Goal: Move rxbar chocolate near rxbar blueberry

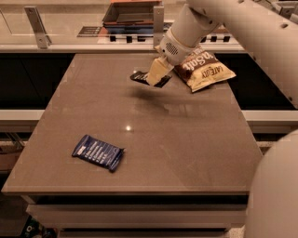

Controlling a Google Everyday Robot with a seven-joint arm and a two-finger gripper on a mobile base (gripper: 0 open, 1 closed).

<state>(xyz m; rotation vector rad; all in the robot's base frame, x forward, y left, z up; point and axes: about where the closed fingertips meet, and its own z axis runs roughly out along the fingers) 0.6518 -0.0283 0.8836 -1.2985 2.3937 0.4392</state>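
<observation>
The rxbar chocolate (140,76) is a small black wrapper at the far middle of the table. My gripper (156,74) is shut on it, with the pale fingers (157,70) covering its middle and its ends sticking out on both sides. It hangs slightly above the tabletop, with a shadow beneath it. The rxbar blueberry (98,152) is a dark blue wrapper with white lettering. It lies flat near the front left of the table, well apart from the gripper.
A brown chip bag (205,69) lies at the far right of the table (186,139), just right of the gripper. My arm comes in from the upper right. A counter with a tray (132,14) runs behind the table.
</observation>
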